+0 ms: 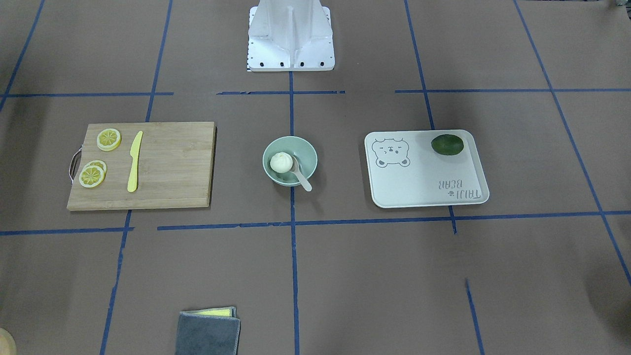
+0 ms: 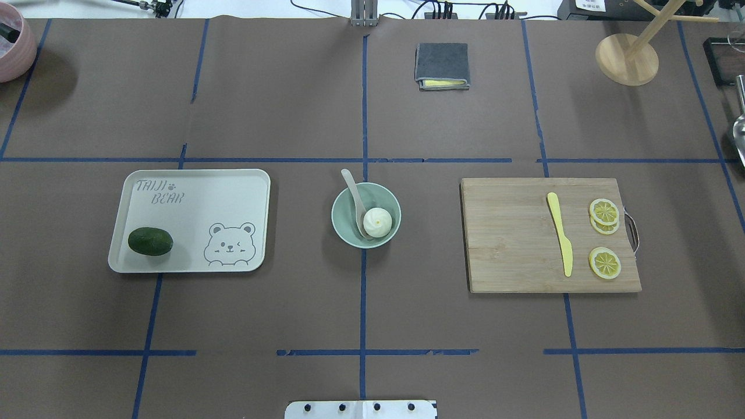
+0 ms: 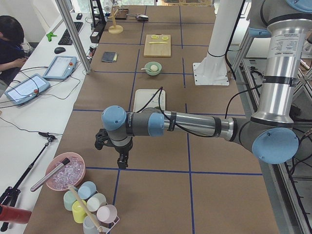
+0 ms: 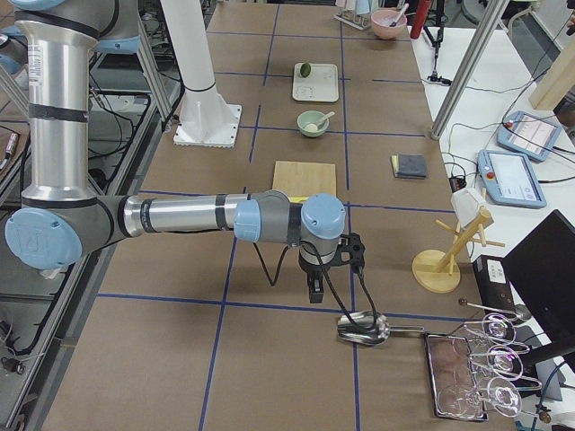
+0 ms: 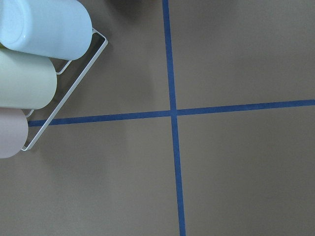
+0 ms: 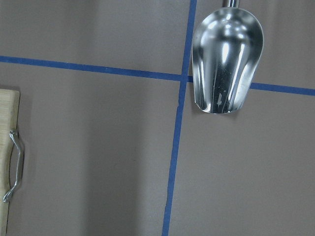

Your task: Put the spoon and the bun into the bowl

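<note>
The pale mint-green bowl stands at the table's middle; it also shows in the front view. The white bun sits inside it. The beige spoon lies in the bowl beside the bun, with its handle leaning over the rim. Both arms are far from the bowl, at opposite table ends. My left gripper hangs over the table near a cup rack. My right gripper hangs near a metal scoop. They show only in the side views, so I cannot tell whether they are open or shut.
A white bear tray holds a dark green avocado. A wooden cutting board holds a yellow knife and lemon slices. A grey cloth, a wooden mug tree, a metal scoop and cups are at the edges.
</note>
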{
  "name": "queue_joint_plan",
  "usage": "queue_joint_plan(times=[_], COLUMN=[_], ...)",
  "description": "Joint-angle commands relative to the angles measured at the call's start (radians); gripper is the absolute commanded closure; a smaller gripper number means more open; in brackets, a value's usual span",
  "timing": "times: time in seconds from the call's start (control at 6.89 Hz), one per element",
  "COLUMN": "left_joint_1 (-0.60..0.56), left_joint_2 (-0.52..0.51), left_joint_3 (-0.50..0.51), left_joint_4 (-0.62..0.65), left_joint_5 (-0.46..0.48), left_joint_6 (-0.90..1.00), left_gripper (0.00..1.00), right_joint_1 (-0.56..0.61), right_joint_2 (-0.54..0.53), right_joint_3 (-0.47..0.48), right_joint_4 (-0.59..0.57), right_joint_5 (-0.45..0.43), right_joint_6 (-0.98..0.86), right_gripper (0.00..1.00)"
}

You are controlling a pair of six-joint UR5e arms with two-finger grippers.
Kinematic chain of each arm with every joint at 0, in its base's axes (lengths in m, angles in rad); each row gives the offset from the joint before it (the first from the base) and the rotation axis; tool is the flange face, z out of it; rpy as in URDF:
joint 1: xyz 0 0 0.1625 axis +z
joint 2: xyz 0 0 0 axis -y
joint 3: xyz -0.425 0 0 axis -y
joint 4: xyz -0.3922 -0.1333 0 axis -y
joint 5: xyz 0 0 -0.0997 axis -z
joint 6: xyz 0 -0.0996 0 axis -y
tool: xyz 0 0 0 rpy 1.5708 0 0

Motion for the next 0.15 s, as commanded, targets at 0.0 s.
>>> queue_joint_plan(times=[0.0], left_joint_1=[0.000], left_joint_2=[0.000], left_joint_3=[-0.001], left_joint_4=[0.000], left_joint_5=[-0.001], left_joint_6=[0.000], left_gripper=[0.00], right_joint_1=[0.001], right_joint_2=[0.000], right_joint_3=[0.000], right_joint_4=[0.000], right_joint_5=[0.000], right_joint_6=[0.002], right_gripper=[0.00])
